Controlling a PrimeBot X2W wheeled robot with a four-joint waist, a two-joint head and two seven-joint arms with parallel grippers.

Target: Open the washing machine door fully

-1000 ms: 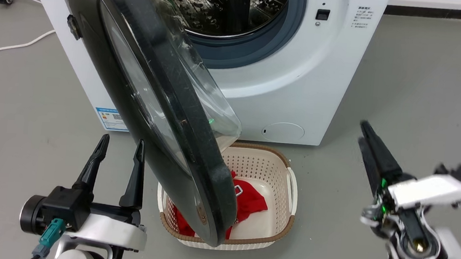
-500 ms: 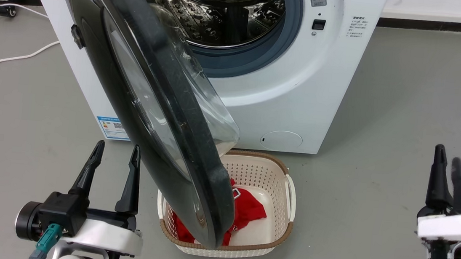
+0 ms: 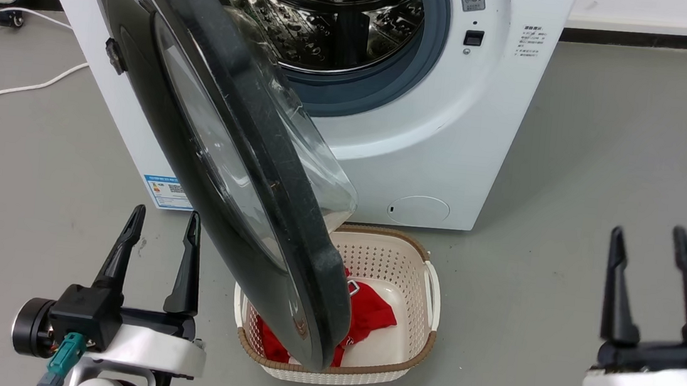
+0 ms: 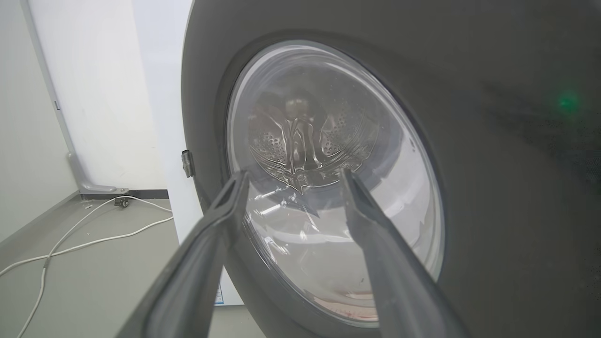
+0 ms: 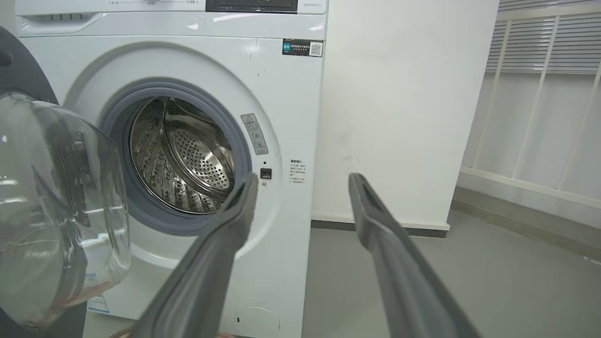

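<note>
The left gripper [image 3: 166, 212], jaws spread, sits just beside the outer face of the washing machine door [image 3: 269, 179], which stands half-open over the laundry basket [image 3: 429, 302]. Swung wider, the door may strike that gripper. The right gripper [image 3: 648, 234], also spread, hangs well apart.

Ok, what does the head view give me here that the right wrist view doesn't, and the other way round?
Head view adds the left gripper, open beside the door; a white cable on the floor; red cloth in a basket under the door's lower edge. Right wrist view adds the control strip atop the machine, a white wall beside it and slatted panels. Shared: the door swung out, the steel drum, the right gripper open and empty.
</note>
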